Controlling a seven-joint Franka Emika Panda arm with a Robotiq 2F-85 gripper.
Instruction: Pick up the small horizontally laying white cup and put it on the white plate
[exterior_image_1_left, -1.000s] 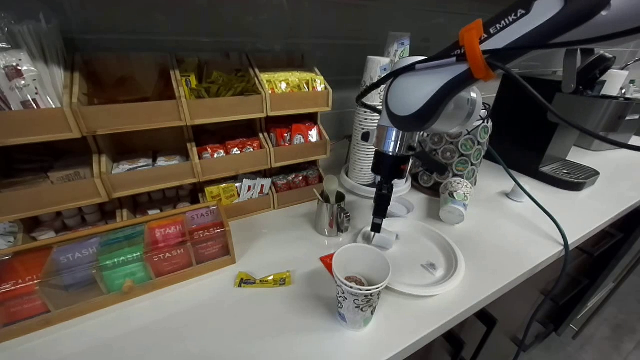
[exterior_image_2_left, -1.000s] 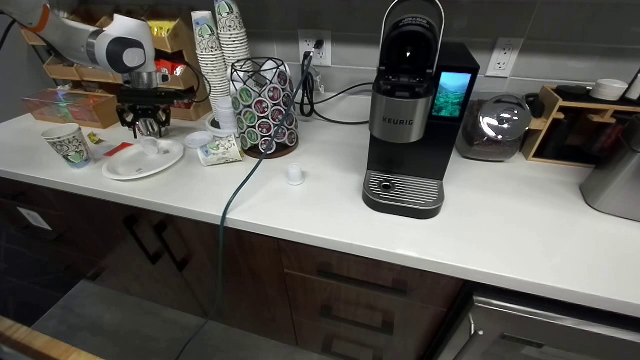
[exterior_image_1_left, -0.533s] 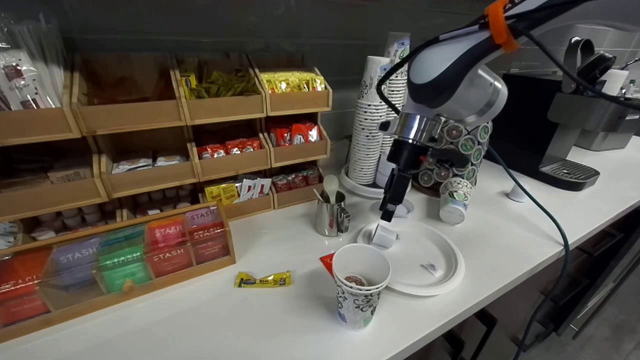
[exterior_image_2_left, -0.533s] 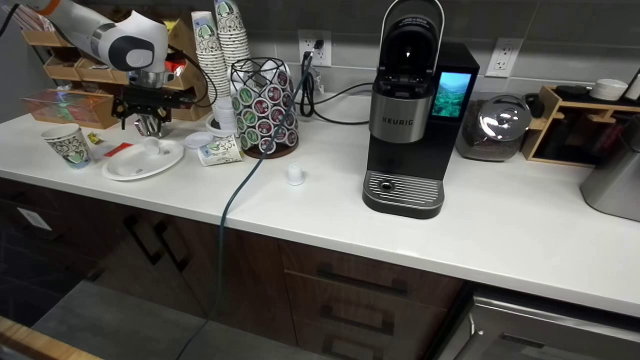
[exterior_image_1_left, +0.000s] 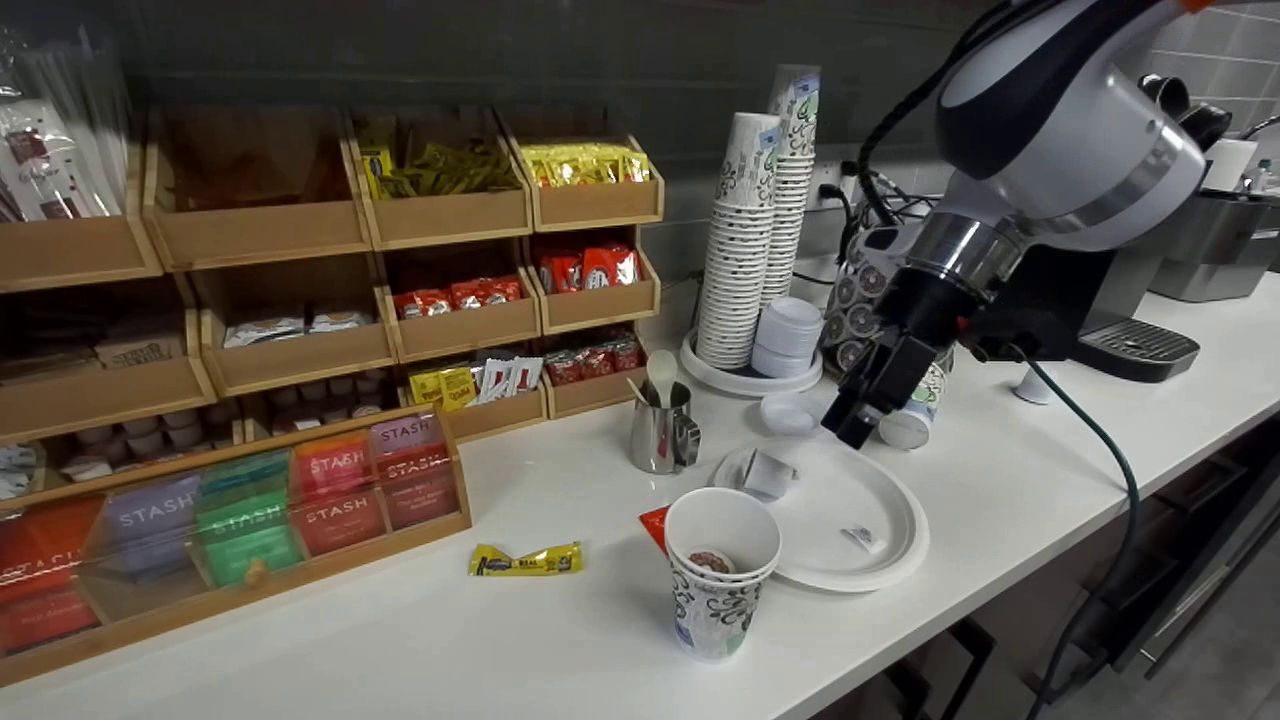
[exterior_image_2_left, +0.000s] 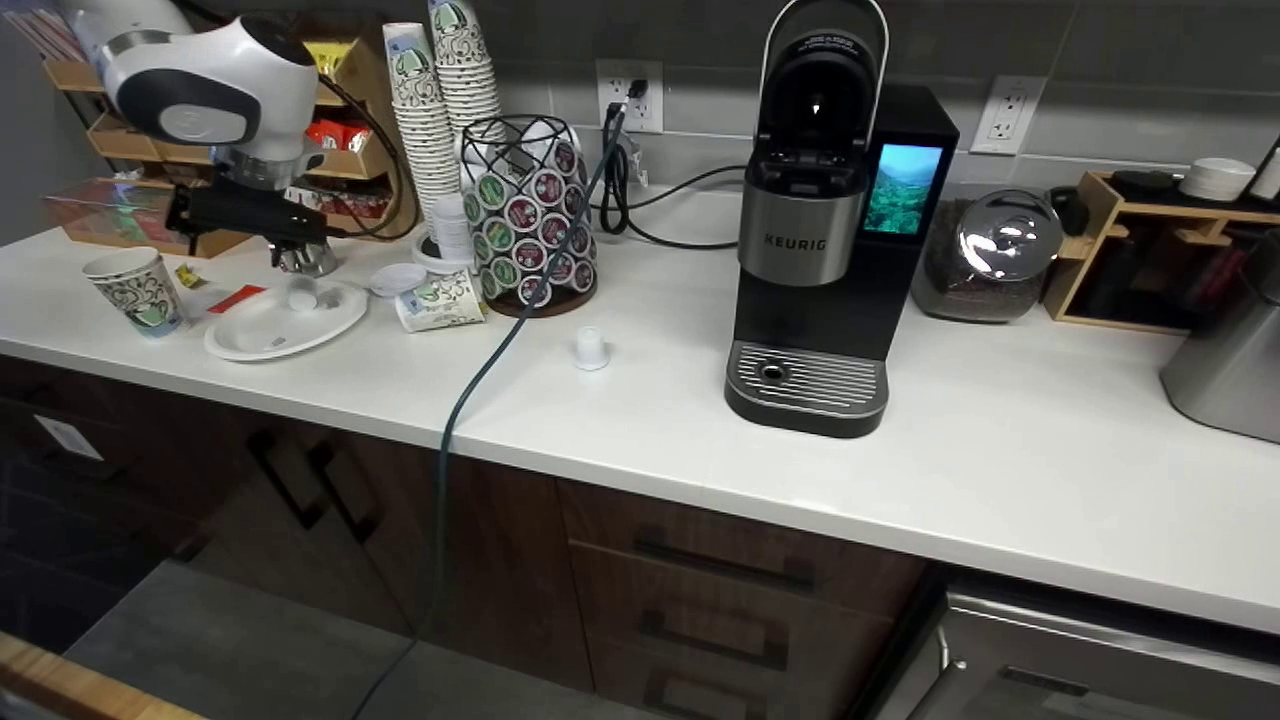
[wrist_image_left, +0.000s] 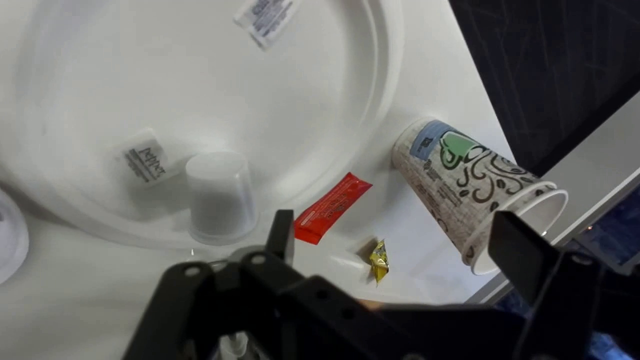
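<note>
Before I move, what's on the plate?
On the plate: the small cup at its rim, a pepper packet close beside that, and a second packet farther off, its print unreadable. Anything beneath these three is covered and can't be seen.

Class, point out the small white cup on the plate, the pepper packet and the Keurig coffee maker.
Small white cup (wrist_image_left: 222, 202), in the wrist view: side wall.
Pepper packet (wrist_image_left: 147, 160), in the wrist view: printed face.
Keurig coffee maker (exterior_image_2_left: 806, 225), in an exterior view: silver front.
</note>
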